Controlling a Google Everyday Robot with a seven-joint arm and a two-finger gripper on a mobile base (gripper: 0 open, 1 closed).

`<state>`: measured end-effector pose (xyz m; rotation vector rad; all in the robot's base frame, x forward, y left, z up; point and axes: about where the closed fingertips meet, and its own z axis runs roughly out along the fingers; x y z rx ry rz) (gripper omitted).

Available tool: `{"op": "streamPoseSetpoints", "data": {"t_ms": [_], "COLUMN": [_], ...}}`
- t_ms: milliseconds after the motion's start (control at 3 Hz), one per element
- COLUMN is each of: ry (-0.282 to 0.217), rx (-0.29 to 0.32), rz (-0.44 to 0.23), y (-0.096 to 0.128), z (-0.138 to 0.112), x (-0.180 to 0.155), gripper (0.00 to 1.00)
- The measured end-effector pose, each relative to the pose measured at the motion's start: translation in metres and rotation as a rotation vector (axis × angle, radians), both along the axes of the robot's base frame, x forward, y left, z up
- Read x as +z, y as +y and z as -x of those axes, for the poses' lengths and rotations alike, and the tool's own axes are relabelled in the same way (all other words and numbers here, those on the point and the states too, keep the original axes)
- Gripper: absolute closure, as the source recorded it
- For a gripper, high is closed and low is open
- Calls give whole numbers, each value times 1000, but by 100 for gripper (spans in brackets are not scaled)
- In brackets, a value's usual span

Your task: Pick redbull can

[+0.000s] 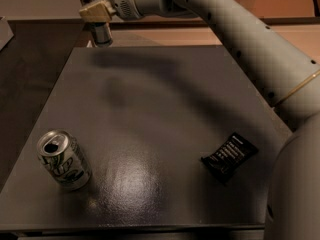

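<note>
Metal glints at the far left corner of the dark table (165, 84) — that is the redbull can (102, 34), upright, slim, its silver top showing above the tan fingers (94, 12). The gripper (98, 20) is clamped on the can's upper part, out over the table's far edge. The can's lower end hangs clear of the table top. The pale arm (250, 44) reaches in from the right and fills the near right side. At the near left stands a shorter, wider silver-white can (64, 160) with green markings, its top opened, well apart from the gripper. A black packet (230, 156) with white print lies flat toward the near right — nothing touching it.
</note>
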<state>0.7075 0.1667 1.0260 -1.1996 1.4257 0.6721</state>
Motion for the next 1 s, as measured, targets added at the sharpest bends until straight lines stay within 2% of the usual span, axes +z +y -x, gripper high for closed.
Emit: {"op": "streamPoseSetpoints", "data": {"t_ms": [667, 1000], "ry": [-129, -129], "rx": [38, 39], "rz": [-68, -68], "y": [-18, -18], "z": [20, 20], "x": [56, 55], "gripper": [100, 100]}}
